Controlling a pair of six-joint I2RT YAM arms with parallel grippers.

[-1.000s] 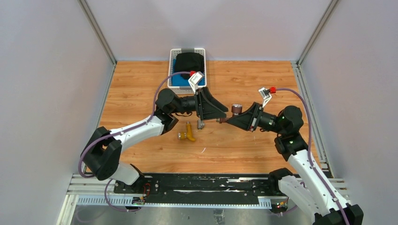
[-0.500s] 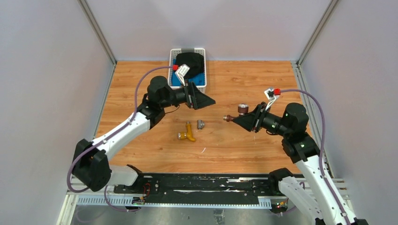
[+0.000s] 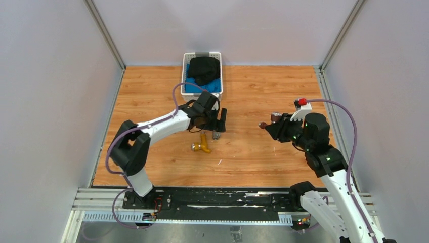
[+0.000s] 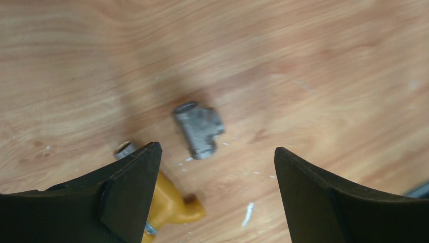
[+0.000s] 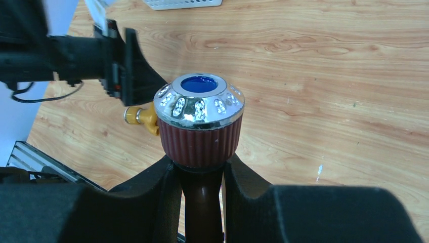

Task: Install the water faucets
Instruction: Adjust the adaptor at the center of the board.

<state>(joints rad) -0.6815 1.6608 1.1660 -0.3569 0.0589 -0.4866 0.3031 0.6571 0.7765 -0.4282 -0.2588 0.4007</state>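
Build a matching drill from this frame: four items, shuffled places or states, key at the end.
1 brass-yellow faucet
2 reddish-brown faucet
3 grey fitting
4 white basket

A clamped in the right pincer
B at the far edge of the table, black item inside
C on the table, framed between the fingers of the open left pincer
D on the table, partly behind one left pincer finger

Pairs: 1-D, 2-A, 3-C, 4-B

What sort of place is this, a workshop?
Most likely a robot test cell in a lab: plain grey panels wall in a wooden tabletop, a left arm and right arm are bolted to a metal rail at its edge, and a brass faucet lies there.
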